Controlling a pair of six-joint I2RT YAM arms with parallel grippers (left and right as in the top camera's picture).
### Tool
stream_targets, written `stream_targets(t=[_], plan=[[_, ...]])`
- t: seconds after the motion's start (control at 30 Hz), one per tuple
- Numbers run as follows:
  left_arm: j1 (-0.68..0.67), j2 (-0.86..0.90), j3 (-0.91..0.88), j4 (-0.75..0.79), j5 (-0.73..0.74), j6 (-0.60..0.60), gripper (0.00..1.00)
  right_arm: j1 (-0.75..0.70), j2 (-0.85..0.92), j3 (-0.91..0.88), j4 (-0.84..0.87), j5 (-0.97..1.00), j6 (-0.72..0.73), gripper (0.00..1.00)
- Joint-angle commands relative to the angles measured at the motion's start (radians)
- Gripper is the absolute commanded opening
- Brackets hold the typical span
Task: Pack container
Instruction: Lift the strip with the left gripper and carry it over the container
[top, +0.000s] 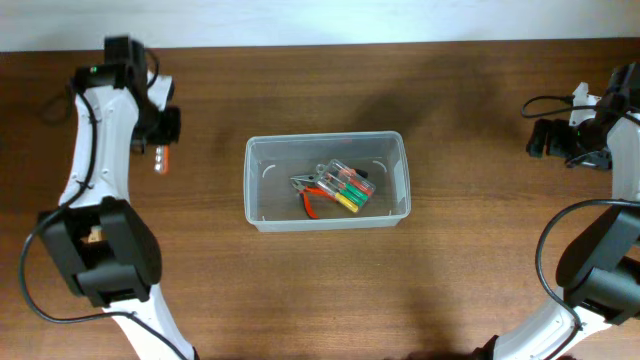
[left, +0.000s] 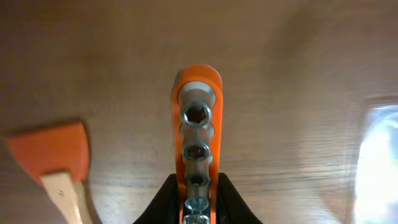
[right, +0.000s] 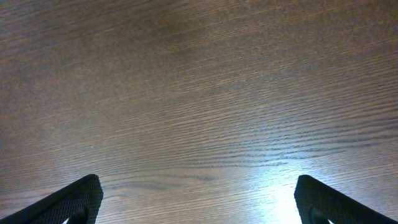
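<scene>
A socket rail (left: 196, 134) is gripped by the left gripper (left: 196, 200); the right gripper (right: 198, 196) is held wide open over the table (right: 199, 93). Pliers (top: 312, 196) are seen in the container (top: 254, 182).

Overhead straight down over the whole table (top: 320, 300); both wrist views close above the same wood.

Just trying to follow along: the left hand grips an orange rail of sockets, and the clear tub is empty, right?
Not empty: the overhead view shows the tub holding orange-handled pliers and a small clear case. The left hand does grip the orange socket rail.
</scene>
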Motion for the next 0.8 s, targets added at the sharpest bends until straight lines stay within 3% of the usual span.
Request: stream_targets(t=[0.0,0.2,0.53,0.77], plan=[[-0.075,0.0,0.134,-0.04,0.035,0.06,0.16,-0.002,0.001,-0.003,0.001,-0.009,0.005,0.99],[-0.242,0.0,0.253,-0.093,0.144,0.109,0.16,-0.002,0.001,-0.003,0.001,-0.009,0.005,0.99],[-0.496,0.0,0.254,-0.126,0.18,0.196,0.15,-0.002,0.001,-0.003,0.001,-0.009,0.005,0.99],[-0.602,0.011,0.254,-0.124,0.184,0.211,0.16,-0.002,0.001,-0.003,0.001,-0.009,0.005,0.98]])
